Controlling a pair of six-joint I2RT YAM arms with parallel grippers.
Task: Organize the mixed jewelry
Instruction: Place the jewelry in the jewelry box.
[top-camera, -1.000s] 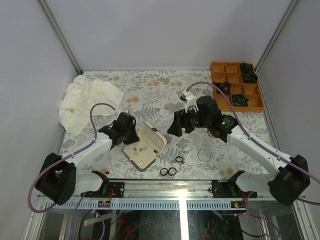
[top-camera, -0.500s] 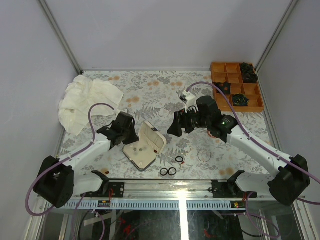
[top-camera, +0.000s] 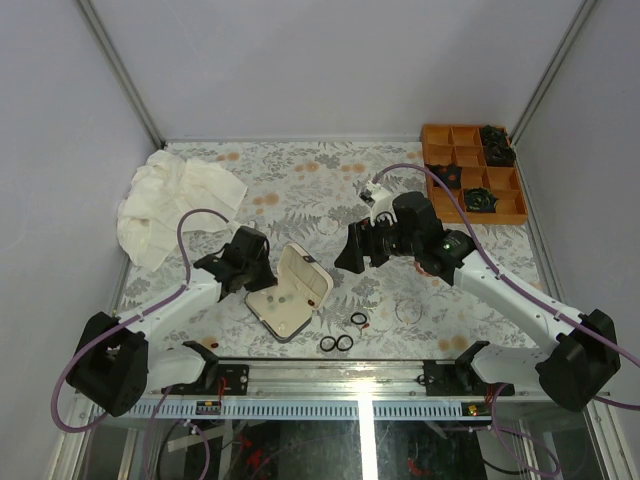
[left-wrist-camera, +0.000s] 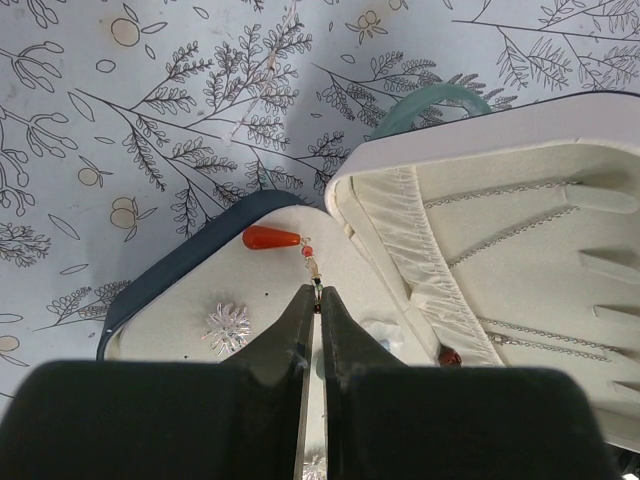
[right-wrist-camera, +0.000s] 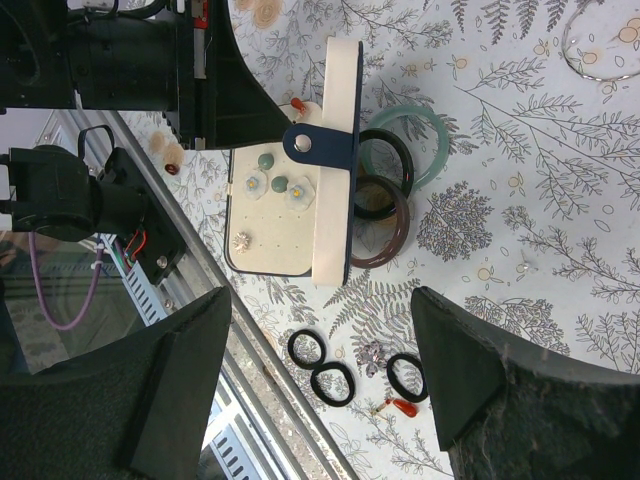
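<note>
Pinching wire of red drop earring (left-wrist-camera: 270, 238) in shut left hand (left-wrist-camera: 318, 296), over open case (left-wrist-camera: 480, 160). Nothing in wide-open right hand (right-wrist-camera: 322, 293). Black rings (right-wrist-camera: 322, 366) on surface (right-wrist-camera: 520, 120), near case.

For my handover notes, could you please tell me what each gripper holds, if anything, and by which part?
The left gripper, jaws shut, pinches the red drop earring by its thin wire end; the right gripper holds nothing.

At the lower middle of the frame, the left gripper (left-wrist-camera: 317, 298) pinches the wire end of a red drop earring (left-wrist-camera: 270, 238) above the open case's (left-wrist-camera: 170, 290) cream tray, with a silver starburst piece (left-wrist-camera: 228, 326) at lower left.
</note>
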